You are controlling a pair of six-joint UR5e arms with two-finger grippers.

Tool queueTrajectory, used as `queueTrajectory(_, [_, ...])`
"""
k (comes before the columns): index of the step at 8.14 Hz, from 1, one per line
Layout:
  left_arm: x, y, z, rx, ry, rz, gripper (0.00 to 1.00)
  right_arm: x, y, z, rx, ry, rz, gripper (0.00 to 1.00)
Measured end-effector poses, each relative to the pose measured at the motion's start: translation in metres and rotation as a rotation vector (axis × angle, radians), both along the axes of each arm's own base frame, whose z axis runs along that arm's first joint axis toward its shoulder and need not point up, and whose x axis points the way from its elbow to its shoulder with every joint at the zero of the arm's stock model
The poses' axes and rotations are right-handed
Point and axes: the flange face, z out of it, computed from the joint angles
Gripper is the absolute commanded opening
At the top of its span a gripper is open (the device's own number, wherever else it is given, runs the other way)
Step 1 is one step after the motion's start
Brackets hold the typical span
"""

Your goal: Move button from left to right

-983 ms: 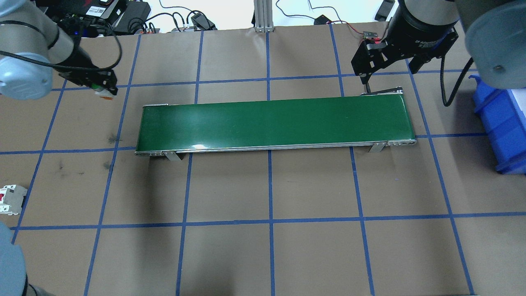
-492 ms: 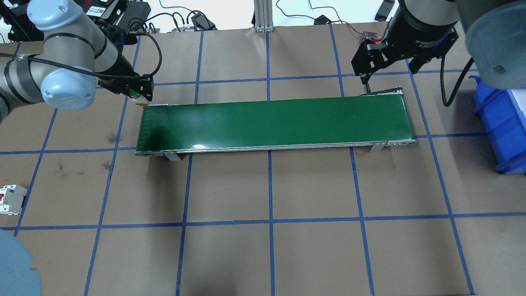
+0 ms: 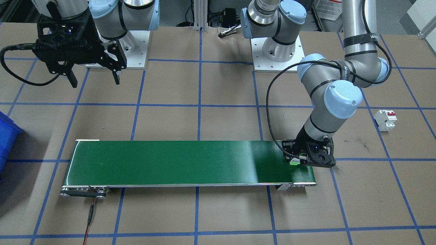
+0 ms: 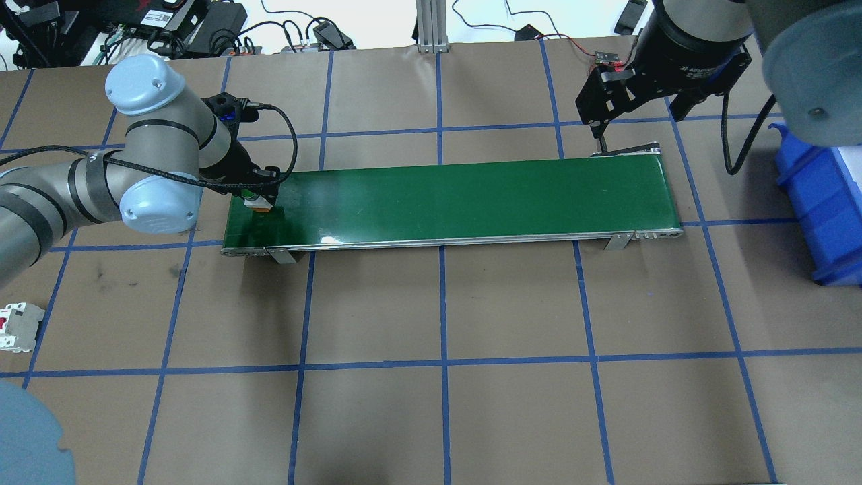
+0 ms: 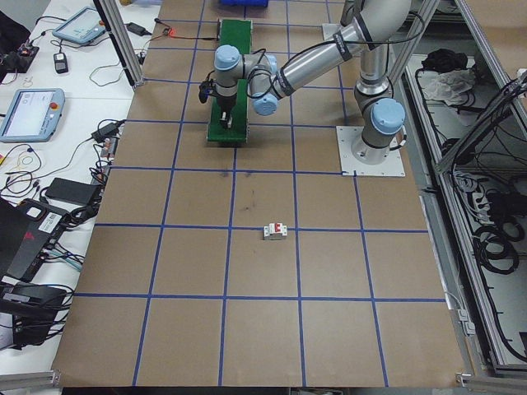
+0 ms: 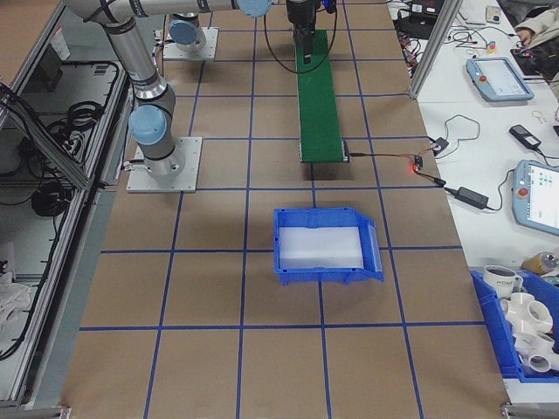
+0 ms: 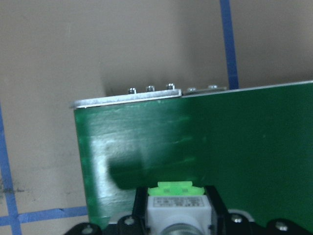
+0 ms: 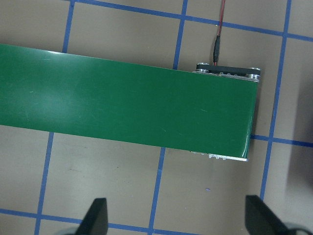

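The button (image 4: 256, 200), a green cap on a light grey base, sits between the fingers of my left gripper (image 4: 259, 202), which is shut on it. It hangs just over the left end of the green belt (image 4: 471, 195), throwing a shadow on it. The front-facing view shows the button (image 3: 295, 160) in the left gripper (image 3: 299, 160) at the belt's (image 3: 170, 161) right end. In the left wrist view the button (image 7: 178, 208) fills the bottom edge. My right gripper (image 4: 638, 126) is open above the table, behind the belt's right end, and holds nothing.
A white circuit breaker (image 4: 17, 327) with red switches lies on the table at the near left. A blue bin (image 4: 825, 202) stands at the right edge beyond the belt. The belt's cable (image 3: 89, 214) trails from its right-hand end. Cables and devices line the table's far edge.
My left arm has swung right and nearer with the button, from the table beyond the belt's left end to above that end. The right arm has not moved.
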Motion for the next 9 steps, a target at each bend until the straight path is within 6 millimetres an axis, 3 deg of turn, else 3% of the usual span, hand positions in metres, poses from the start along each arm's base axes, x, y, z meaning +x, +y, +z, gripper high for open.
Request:
queueTrajectory(1, [0.003, 0.003, -0.001, 0.029, -0.028, 0.006, 0.86, 0.000, 0.000, 0.000, 0.000, 0.000, 0.000, 1.00])
queueTrajectory(4, [0.003, 0.009, -0.007, 0.102, -0.042, 0.026, 1.00, 0.000, 0.000, 0.000, 0.000, 0.000, 0.001, 1.00])
queueTrajectory(6, [-0.004, 0.005, 0.005, 0.080, 0.005, 0.074, 1.00, 0.000, 0.000, 0.000, 0.000, 0.000, 0.001, 1.00])
queueTrajectory(7, [-0.007, -0.005, 0.026, 0.067, 0.027, 0.096, 1.00, 0.000, 0.000, 0.000, 0.000, 0.000, 0.001, 1.00])
queueTrajectory(9, [-0.016, -0.024, 0.089, 0.122, 0.054, 0.136, 1.00, 0.000, 0.000, 0.000, 0.000, 0.000, 0.001, 1.00])
